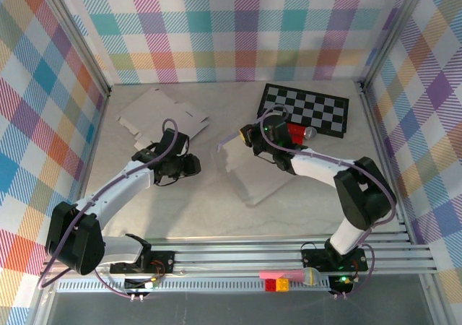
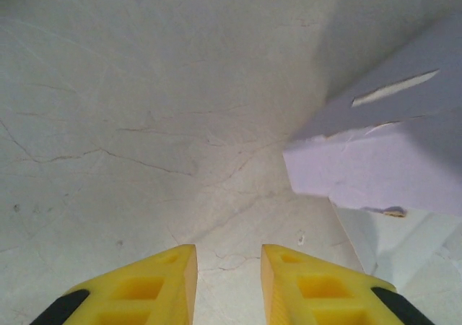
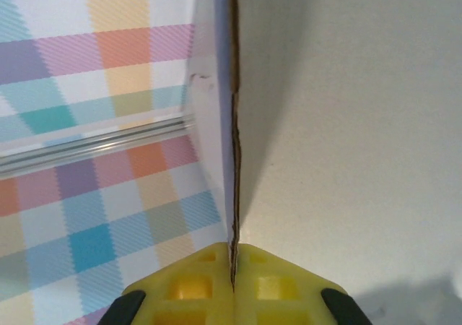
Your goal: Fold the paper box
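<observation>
Since the right tool [image 3: 232,267] is clamped on just the thin edge of the flat white paper box [image 1: 253,173] mid pale marbled counter [image 1: 216,217], and the left tool [image 2: 229,282] sits part-open and empty beside it, that panel might slip or crease.

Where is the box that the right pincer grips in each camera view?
Top external: box mid-table, its upper-left edge in the right pincer.
Left wrist: box at the right, beyond the open left pincer, apart from it.
Right wrist: box edge runs up the centre, clamped in the right pincer.
Shared landmark: plaid wall, also at left in the right wrist view.
</observation>
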